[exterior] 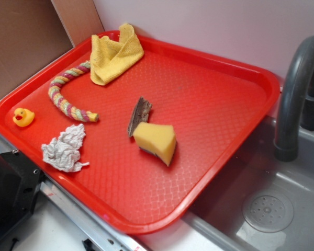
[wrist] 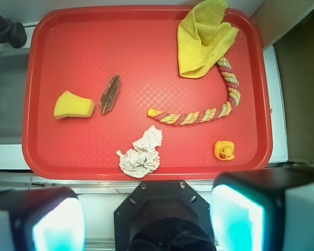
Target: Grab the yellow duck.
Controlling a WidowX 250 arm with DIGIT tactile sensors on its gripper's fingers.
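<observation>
red tray (exterior: 209, 78) beside a sink; yellow duck (wrist: 224, 150) sits alone near tray's corner, past the rope toy (wrist: 209, 112); gripper (wrist: 146, 219) spread wide above, likely lining up.

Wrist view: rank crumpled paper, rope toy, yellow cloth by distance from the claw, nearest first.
Claw sits at the bottom edge, fingers spread.
1. Crumpled paper, tray's near edge, centre.
2. Rope toy, mid-tray, right.
3. Yellow cloth, far right corner.

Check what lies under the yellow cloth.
One end of the braided rope runs beneath the yellow cloth, on the red tray. Anything else beneath its folds is covered.
</observation>
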